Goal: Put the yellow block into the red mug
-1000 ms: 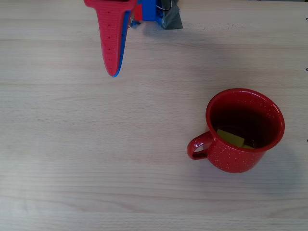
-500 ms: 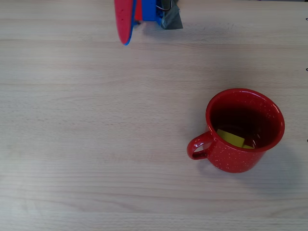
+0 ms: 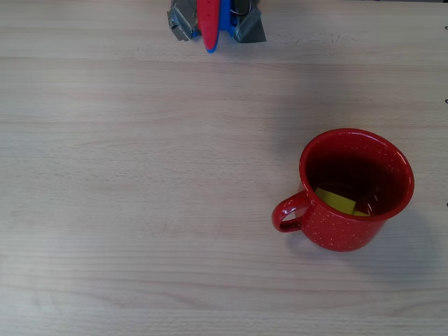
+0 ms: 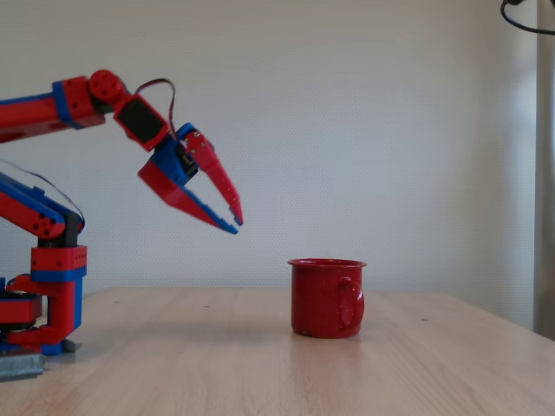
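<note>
Retreating to the far edge, red-and-blue gripper hangs nearly closed, empty; small yellow plastic block lies inside glossy red speckled enamel mug.

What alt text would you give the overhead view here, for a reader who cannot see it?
A red mug stands on a pale wooden table, handle toward the picture's left, with the yellow block lying inside on its bottom. The arm's red and blue gripper pokes in at the top edge, far from the mug.
</note>
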You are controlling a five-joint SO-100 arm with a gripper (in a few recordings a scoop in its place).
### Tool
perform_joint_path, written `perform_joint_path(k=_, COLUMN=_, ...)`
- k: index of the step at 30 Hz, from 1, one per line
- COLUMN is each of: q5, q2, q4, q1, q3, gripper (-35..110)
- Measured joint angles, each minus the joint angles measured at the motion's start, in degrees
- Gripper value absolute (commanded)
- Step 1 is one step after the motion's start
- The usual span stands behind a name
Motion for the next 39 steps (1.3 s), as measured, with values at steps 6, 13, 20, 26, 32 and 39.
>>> perform_joint_path(k=6, q5=2.9, q2=15.73, q4=0.0, q1=-1.23, q3=14.68, gripper=0)
perform_joint_path(k=13, q5=3.08, q2=27.33, q4=2.46, q1=-3.6, q3=25.66, gripper=0)
perform_joint_path(k=20, q5=3.96, q2=31.73, q4=3.25, q1=-3.43, q3=31.55, gripper=0)
perform_joint_path(k=26, q5=3.25, q2=31.55, q4=3.34, q1=-3.43, q3=34.45, gripper=0)
perform_joint_path(k=32, q5=5.36, q2=31.64, q4=3.34, q1=-2.37, q3=34.45, gripper=0)
perform_joint_path(k=39, q5=10.11, q2=31.64, q4=3.34, q1=-0.7, q3=34.45, gripper=0)
